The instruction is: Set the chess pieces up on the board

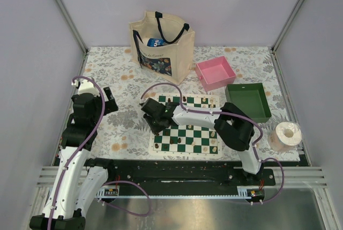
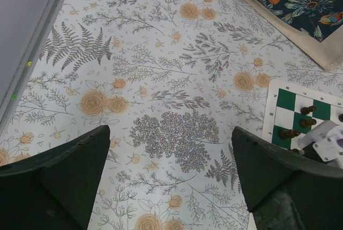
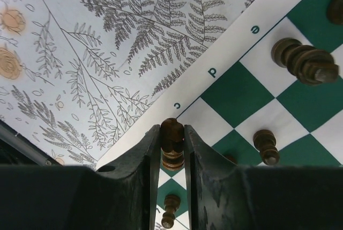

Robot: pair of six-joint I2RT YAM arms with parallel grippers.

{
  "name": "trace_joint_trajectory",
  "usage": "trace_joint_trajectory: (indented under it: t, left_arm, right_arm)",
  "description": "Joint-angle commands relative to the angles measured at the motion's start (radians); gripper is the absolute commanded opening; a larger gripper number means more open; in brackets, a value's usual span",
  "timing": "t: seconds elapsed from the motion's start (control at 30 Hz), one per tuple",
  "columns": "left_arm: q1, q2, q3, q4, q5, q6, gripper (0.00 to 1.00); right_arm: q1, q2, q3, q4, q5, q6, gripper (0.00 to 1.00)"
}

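Fingers of the right arm [image 3: 146, 171] are nearly closed, pinching a dark chess piece [image 3: 172, 143] between their tips. It sits over the board [image 3: 236, 88] at its white border, beside the letter c, with d, e and f running toward 2 o'clock. Other dark pieces [image 3: 265, 145] stand at 3 o'clock. Fingers of the left arm [image 2: 64, 176] gape wide over the floral worktop [image 2: 161, 69], holding nothing. Beyond the board lie a green tray [image 1: 246, 101] at 2 o'clock, a pink tray [image 1: 215, 72] at 1 o'clock, and a tote bag [image 1: 179, 53] at 11 o'clock with something blue [image 1: 154, 42] inside.
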Motion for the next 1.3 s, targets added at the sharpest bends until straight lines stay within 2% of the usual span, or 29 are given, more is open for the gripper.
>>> trace_joint_trajectory:
  t: [0.0, 0.23, 0.37, 0.57, 0.73, 0.8, 0.87, 0.97, 1.1, 1.27]
  left_arm:
    - [0.005, -0.002, 0.010, 0.029, -0.003, -0.002, 0.99]
    - [0.005, 0.001, 0.039, 0.009, -0.004, -0.043, 0.99]
    - [0.005, -0.009, 0.056, 0.007, 0.083, -0.114, 0.99]
    - [0.005, -0.042, -0.027, 0.137, 0.508, -0.224, 0.97]
    - [0.003, -0.078, -0.146, 0.392, 0.765, -0.356, 0.96]
    - [-0.009, -0.071, -0.189, 0.490, 0.821, -0.390, 0.96]
    - [-0.040, -0.071, -0.240, 0.571, 0.833, -0.428, 0.95]
    - [-0.145, -0.065, -0.279, 0.697, 0.800, -0.450, 0.94]
    - [-0.326, -0.005, -0.269, 0.731, 0.714, -0.434, 0.94]
    - [-0.411, 0.061, -0.305, 0.849, 0.665, -0.480, 0.91]
  right_arm:
    - [-0.002, -0.116, -0.034, 0.112, 0.065, 0.008, 0.24]
    - [-0.009, -0.243, -0.142, 0.265, 0.150, 0.116, 0.24]
    - [-0.026, -0.331, -0.180, 0.302, 0.180, 0.211, 0.24]
    - [-0.075, -0.483, -0.278, 0.365, 0.214, 0.337, 0.24]
    - [-0.124, -0.558, -0.312, 0.365, 0.180, 0.385, 0.24]
    - [-0.129, -0.592, -0.330, 0.370, 0.177, 0.408, 0.24]
    - [-0.129, -0.616, -0.346, 0.379, 0.171, 0.425, 0.24]
    - [-0.131, -0.647, -0.367, 0.393, 0.157, 0.449, 0.24]
    - [-0.134, -0.675, -0.392, 0.422, 0.137, 0.474, 0.24]
    - [-0.132, -0.701, -0.422, 0.451, 0.116, 0.491, 0.25]
